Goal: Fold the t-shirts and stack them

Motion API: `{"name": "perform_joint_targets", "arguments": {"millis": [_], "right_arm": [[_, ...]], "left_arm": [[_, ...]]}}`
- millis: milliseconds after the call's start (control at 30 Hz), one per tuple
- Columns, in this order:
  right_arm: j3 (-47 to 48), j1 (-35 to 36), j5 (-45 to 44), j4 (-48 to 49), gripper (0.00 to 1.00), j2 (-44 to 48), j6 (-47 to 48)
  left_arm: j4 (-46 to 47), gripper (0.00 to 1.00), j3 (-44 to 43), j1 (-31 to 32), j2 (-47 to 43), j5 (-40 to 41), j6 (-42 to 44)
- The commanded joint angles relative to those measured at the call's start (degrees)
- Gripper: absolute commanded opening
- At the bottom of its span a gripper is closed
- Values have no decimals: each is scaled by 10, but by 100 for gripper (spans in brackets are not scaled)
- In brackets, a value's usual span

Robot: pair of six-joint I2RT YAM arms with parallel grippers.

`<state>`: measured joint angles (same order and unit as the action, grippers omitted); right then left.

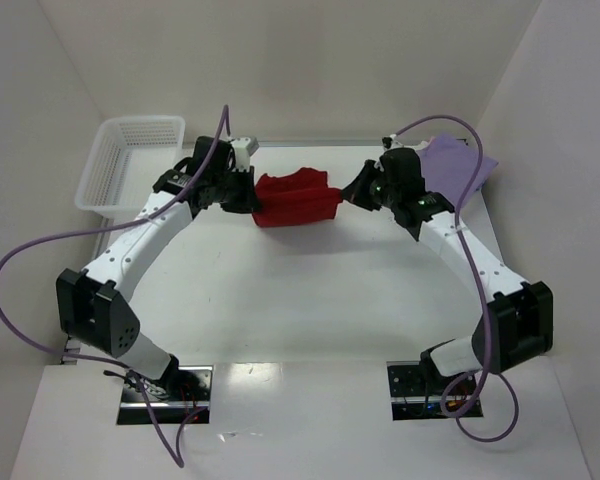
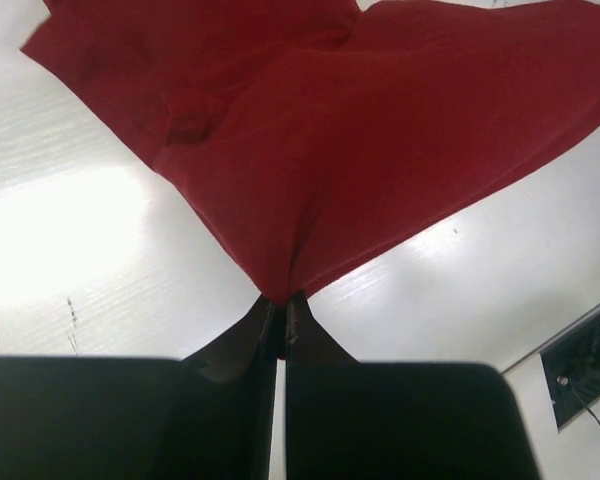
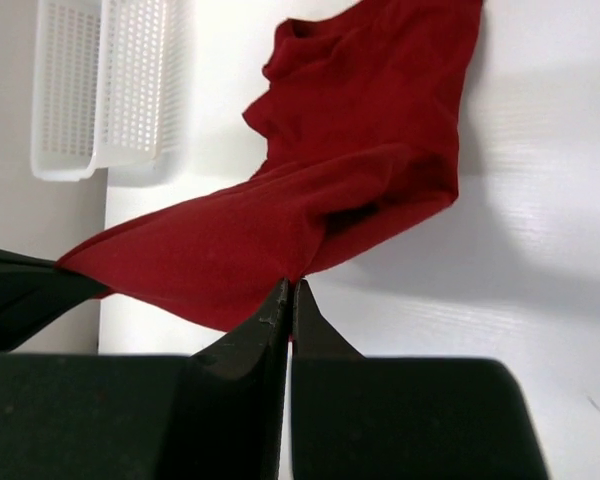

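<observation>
A dark red t-shirt [image 1: 296, 199] hangs bunched between my two grippers at the back middle of the table. My left gripper [image 1: 251, 197] is shut on its left edge, and the cloth [image 2: 370, 140] fans out from the pinched tips [image 2: 281, 299]. My right gripper [image 1: 346, 192] is shut on the shirt's right edge; in the right wrist view the red cloth [image 3: 310, 230] spreads from the tips [image 3: 291, 285] toward the left arm. A lavender t-shirt [image 1: 462, 160] lies folded at the back right, partly behind my right arm.
A white mesh basket [image 1: 128, 160] stands at the back left beside the left arm, also in the right wrist view as the basket [image 3: 100, 85]. White walls close in the table at the back and both sides. Purple cables loop off both arms.
</observation>
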<state>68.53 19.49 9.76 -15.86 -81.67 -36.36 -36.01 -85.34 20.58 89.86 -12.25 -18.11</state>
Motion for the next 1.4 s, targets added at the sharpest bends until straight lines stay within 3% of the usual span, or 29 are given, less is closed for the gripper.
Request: {"name": "perform_joint_targets", "arguments": {"millis": [0, 133, 300, 567, 967, 1067, 1100, 1200, 1233, 1267, 1367], "right_arm": [[-21, 3, -46, -6, 0, 58, -2], [-48, 9, -51, -12, 0, 97, -13], [-45, 9, -58, -12, 0, 86, -13], [15, 9, -82, 10, 0, -26, 11], [192, -33, -47, 29, 0, -242, 42], [231, -38, -42, 23, 2, -296, 42], [238, -38, -42, 23, 8, -308, 42], [255, -44, -42, 29, 31, -345, 47], [261, -44, -42, 29, 34, -359, 47], [269, -44, -37, 29, 39, -365, 47], [275, -49, -30, 36, 54, -370, 47]], "left_arm": [[-15, 0, 21, -3, -56, 29, -8], [-22, 0, 47, 3, -100, 29, -8], [-22, 0, 37, 3, -91, 43, -3], [-9, 0, -21, -4, 46, 30, 4], [-31, 0, -247, -64, 280, 1, 21], [-31, 0, -276, -77, 325, 1, 21], [-26, 0, -276, -84, 335, -5, 21], [-26, 18, -293, -90, 363, -5, 21], [-19, 30, -293, -97, 369, -5, 21], [-19, 52, -293, -97, 369, -5, 21], [-5, 65, -298, -102, 364, 2, 26]]}}
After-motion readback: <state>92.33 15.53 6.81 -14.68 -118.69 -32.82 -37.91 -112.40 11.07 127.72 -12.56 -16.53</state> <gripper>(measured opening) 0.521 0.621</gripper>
